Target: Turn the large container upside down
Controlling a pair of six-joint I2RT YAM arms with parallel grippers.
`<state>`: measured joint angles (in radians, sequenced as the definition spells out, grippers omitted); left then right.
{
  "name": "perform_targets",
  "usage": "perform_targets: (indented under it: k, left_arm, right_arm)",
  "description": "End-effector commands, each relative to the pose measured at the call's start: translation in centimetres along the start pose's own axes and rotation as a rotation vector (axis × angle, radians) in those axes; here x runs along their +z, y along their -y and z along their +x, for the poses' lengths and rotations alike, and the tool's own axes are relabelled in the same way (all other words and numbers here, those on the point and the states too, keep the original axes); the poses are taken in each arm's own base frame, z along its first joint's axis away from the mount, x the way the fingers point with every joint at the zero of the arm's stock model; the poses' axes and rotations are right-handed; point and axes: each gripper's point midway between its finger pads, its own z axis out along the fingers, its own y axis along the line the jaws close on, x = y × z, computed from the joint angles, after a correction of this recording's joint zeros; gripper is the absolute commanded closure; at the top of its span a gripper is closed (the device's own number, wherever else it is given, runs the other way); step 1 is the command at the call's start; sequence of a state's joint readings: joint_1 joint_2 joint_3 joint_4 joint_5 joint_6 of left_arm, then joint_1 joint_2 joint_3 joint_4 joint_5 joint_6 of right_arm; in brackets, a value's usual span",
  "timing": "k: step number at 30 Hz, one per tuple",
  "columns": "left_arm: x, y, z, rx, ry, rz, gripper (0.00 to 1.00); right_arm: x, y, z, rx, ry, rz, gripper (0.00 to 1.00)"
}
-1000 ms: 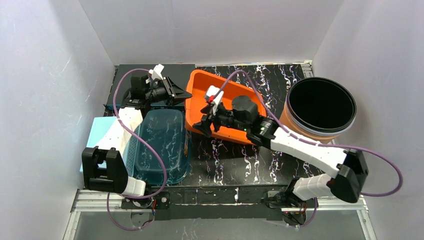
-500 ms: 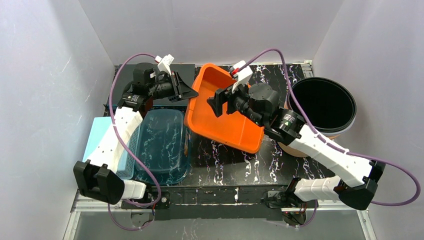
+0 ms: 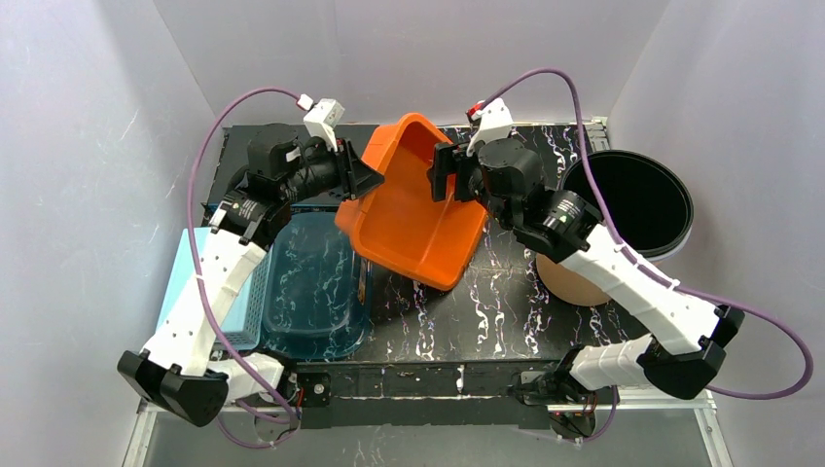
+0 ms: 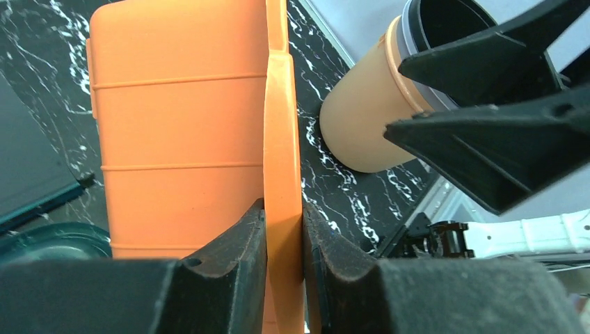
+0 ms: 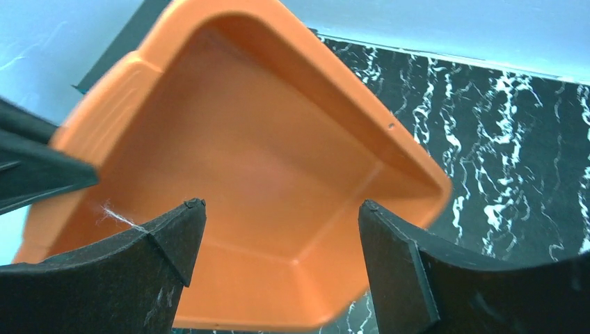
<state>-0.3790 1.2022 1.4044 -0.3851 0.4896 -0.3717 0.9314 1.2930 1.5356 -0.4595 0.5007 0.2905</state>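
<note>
The large container point(image 3: 413, 219) is an orange rectangular bin, lifted off the table and tipped steeply, its opening facing the right arm. My left gripper point(image 3: 365, 175) is shut on its left rim; in the left wrist view the orange rim point(image 4: 283, 139) sits pinched between the fingers of the left gripper point(image 4: 283, 212). My right gripper point(image 3: 443, 173) hovers at the bin's upper right edge. In the right wrist view the right gripper point(image 5: 282, 205) stands wide open, facing the bin's hollow inside point(image 5: 257, 160) and holding nothing.
A round tan tub point(image 3: 627, 204) with a black inside stands at the right. A dark translucent bin point(image 3: 316, 282) lies upside down at the left, beside a light blue basket point(image 3: 195, 263). White walls close in on three sides.
The orange bin has risen from the table and tipped up steeply. Both arms have lifted toward the back. The right jaws have widened and no longer touch the rim.
</note>
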Motion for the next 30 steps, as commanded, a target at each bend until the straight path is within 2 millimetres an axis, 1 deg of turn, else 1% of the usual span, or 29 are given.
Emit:
perform_targets:
  k: [1, 3, 4, 5, 7, 9, 11, 12, 15, 18, 20, 23, 26, 28, 30]
  left_arm:
    - [-2.2, 1.8, -3.1, 0.222, 0.118, -0.036, 1.0]
    - [-2.3, 2.0, -2.7, 0.246, 0.112, -0.04, 1.0]
    - [-2.2, 2.1, -2.4, 0.258, 0.108, -0.044, 1.0]
    - [-2.2, 2.2, -2.1, 0.273, 0.101, -0.048, 1.0]
    - [-2.1, 2.5, -1.5, 0.305, 0.085, -0.047, 1.0]
    - [-2.0, 3.0, -1.0, 0.334, 0.078, -0.042, 1.0]
    - [-2.0, 3.5, -0.6, 0.361, 0.074, -0.042, 1.0]
    - [-2.0, 3.7, -0.5, 0.376, 0.076, -0.046, 1.0]
    - [-2.3, 4.4, -0.3, 0.431, 0.081, -0.063, 1.0]
    - [-2.6, 5.0, 0.0, 0.479, 0.085, -0.085, 1.0]
    - [-2.8, 5.8, 0.4, 0.538, 0.082, -0.085, 1.0]
    - [-2.9, 6.6, 1.0, 0.598, 0.082, -0.103, 1.0]
    - [-2.9, 7.9, 1.8, 0.659, 0.077, -0.098, 1.0]
    - [-2.8, 8.3, 2.3, 0.703, 0.071, -0.107, 1.0]
    - [-2.8, 8.6, 2.6, 0.736, 0.068, -0.121, 1.0]
  right_arm:
    - [-1.2, 1.8, -4.2, 0.082, 0.088, 0.074, 0.11]
    - [-1.2, 2.2, -5.1, 0.093, 0.088, 0.084, 0.11]
    - [-0.9, 2.4, -5.0, 0.094, 0.076, 0.087, 0.11]
    - [-0.9, 2.5, -5.4, 0.102, 0.076, 0.088, 0.1]
    - [-0.5, 3.4, -5.7, 0.121, 0.067, 0.112, 0.1]
    - [0.3, 4.6, -5.6, 0.153, 0.039, 0.115, 0.09]
    - [1.6, 5.3, -4.8, 0.223, -0.027, 0.056, 0.09]
    - [2.2, 6.2, -4.6, 0.248, -0.047, 0.063, 0.09]
    - [2.9, 6.2, -4.6, 0.325, -0.078, -0.039, 0.08]
    - [3.3, 6.2, -4.5, 0.347, -0.105, -0.081, 0.07]
    - [3.4, 6.9, -4.5, 0.349, -0.103, -0.048, 0.07]
    - [3.2, 8.5, -5.0, 0.334, -0.07, 0.019, 0.07]
    - [2.9, 9.9, -5.1, 0.313, -0.056, 0.085, 0.07]
    - [2.9, 10.5, -5.1, 0.291, -0.064, 0.111, 0.07]
    - [3.1, 10.8, -4.9, 0.275, -0.086, 0.121, 0.07]
